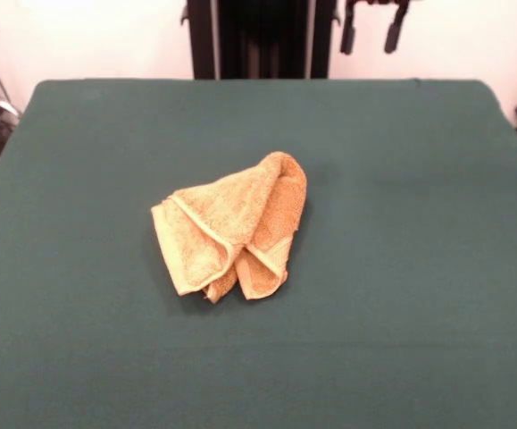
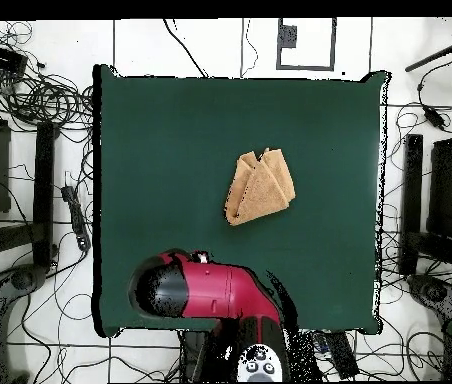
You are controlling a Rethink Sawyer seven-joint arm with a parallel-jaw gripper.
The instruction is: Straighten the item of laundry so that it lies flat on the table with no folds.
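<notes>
Golden-orange terry-cloth hand towel [image 1: 234,227] lies bunched and folded over itself at the centre of the frame on the dark green cloth-covered desk [image 1: 401,268], nothing flattened yet. The pincer [image 1: 371,34], upper right, hangs released, well apart.

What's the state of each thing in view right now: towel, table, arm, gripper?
towel: crumpled and folded over itself, hemmed edges overlapping, not flat, lying near the table's middle.
table: green cloth smooth, bearing only the towel.
arm: drawn back over the table's edge by the base, apart from the towel.
gripper: raised at the top edge of the front view, two tips apart, open, holding nothing.
</notes>
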